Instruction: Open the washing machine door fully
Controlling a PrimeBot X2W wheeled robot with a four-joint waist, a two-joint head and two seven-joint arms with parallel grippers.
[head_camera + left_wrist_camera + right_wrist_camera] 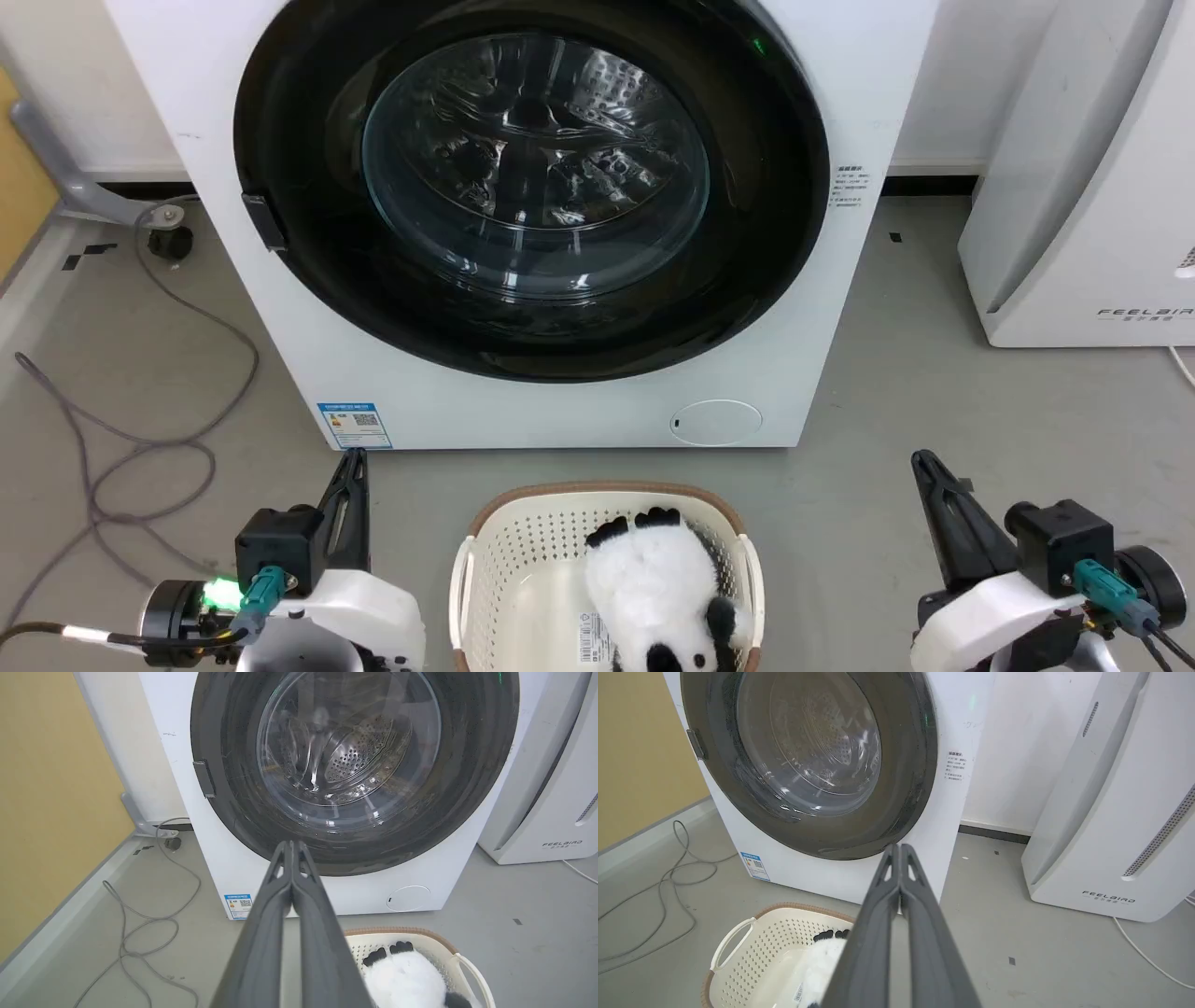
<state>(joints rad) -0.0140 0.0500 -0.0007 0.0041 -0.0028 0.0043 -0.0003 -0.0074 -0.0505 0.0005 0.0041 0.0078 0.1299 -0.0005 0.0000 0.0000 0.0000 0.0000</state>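
Nearest the robot, both grippers hang low over the floor, well short of the machine. The left gripper (355, 464) has its fingers pressed together on nothing, and so does the right gripper (926, 464). Each wrist view shows its pair meeting at the tips. Between them stands a basket (560, 490) with a panda toy (653, 579) inside, just before the machine's (560, 415) bottom edge.

The door (532, 187) is shut, seemingly flush in the machine's front and filling nearly its whole width. It has a glossy black ring around a bulging clear window, with the steel drum visible behind. A small dark tab (263, 219) sits on the ring's left edge. That is likely the handle, so the hinge would be at the right.

Opening has not begun, and the step in hand is the reach to that tab. The left gripper is the nearer one and looks best placed for it. It should rise along the machine's left side, part its fingers or hook one behind the tab, and pull outward. Then it should follow the door's arc towards the right, not tug straight back. The ring is slick, so a grip anywhere but the tab would probably slip. Whether the swinging door clears the basket cannot be told from here, so watch the lower edge.

Beyond, at the right, stands a white appliance (1074, 187). A cable (168, 439) loops over the floor at the left.
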